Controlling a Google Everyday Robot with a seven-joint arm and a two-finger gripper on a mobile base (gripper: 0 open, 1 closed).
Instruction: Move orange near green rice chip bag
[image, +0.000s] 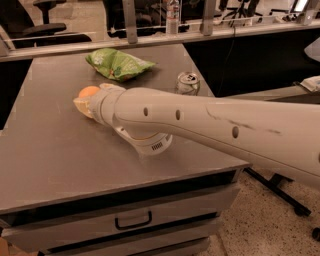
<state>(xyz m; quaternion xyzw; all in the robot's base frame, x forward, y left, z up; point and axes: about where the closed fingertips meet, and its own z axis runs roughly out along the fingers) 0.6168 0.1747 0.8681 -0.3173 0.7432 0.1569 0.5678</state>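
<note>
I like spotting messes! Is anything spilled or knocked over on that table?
Nothing is spilled. The green rice chip bag is crumpled at the back, the soda can stands upright, and the gripper, over the left of the table, has the orange in its jaws.
</note>
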